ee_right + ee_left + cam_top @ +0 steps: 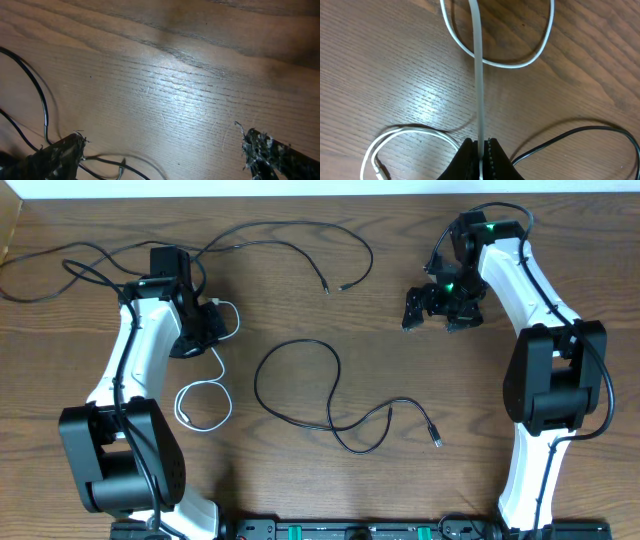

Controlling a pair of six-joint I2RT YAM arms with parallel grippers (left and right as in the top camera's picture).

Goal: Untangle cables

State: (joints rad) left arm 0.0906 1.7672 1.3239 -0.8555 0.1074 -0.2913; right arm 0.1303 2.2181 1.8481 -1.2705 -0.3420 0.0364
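While the left gripper (481, 149) sits clamped on the thin white flexible cord (479, 75) at left, right gripper (161, 137) hangs wide apart over brown wooden table (190, 75), far right.

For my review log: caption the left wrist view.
Left fingers pinch the white cable over the wooden table; a black cable lies nearby.

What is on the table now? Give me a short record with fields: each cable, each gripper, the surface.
white cable: pinched in the left gripper, loops lying on the table
left gripper: shut on the white cable
right gripper: open, holding nothing
upper black cable: spread across the top of the overhead view
lower black cable: loose curve mid-table, apart from the other two
table: brown wood
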